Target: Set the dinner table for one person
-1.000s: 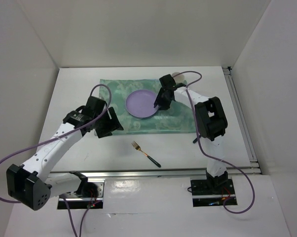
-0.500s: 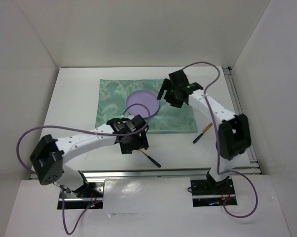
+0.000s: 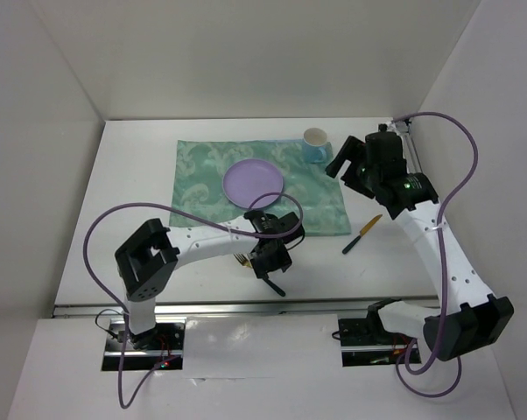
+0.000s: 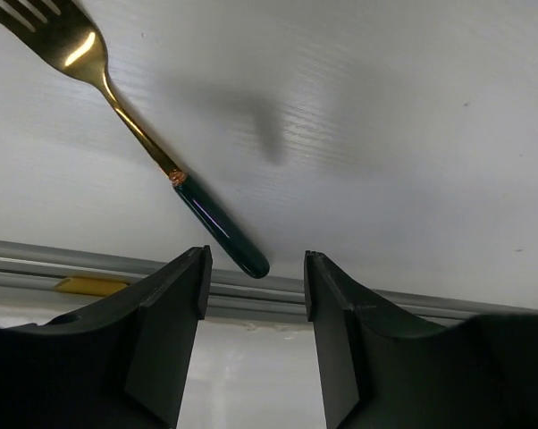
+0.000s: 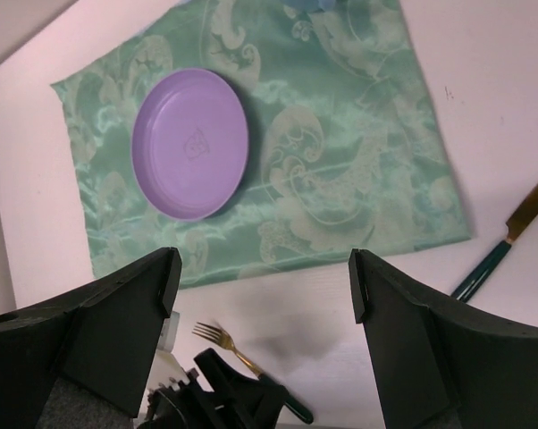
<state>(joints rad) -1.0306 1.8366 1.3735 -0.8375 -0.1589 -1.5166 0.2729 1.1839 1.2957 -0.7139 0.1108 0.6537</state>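
**Both pincers released above the tabletop, the left one at the fork handle**

The white tabletop fills the space in front of both arm bases and carries all the things. Close to its near metal rail, the left pincer hangs low over the tabletop with its jaws apart and grasps nothing. In the left wrist view the dark green end of the fork handle lies between the two fingertips and touches neither; the gold tines point away from the pincer.

To the right, a knife with a gold blade lies slanted on the bare tabletop, just beside the near right corner of the teal mat. A purple plate sits on the mat, left of its middle. A light blue cup stands at the mat's far edge.

The right pincer is high above the right side of the mat, well apart from the tabletop. Its jaws are wide apart and empty.
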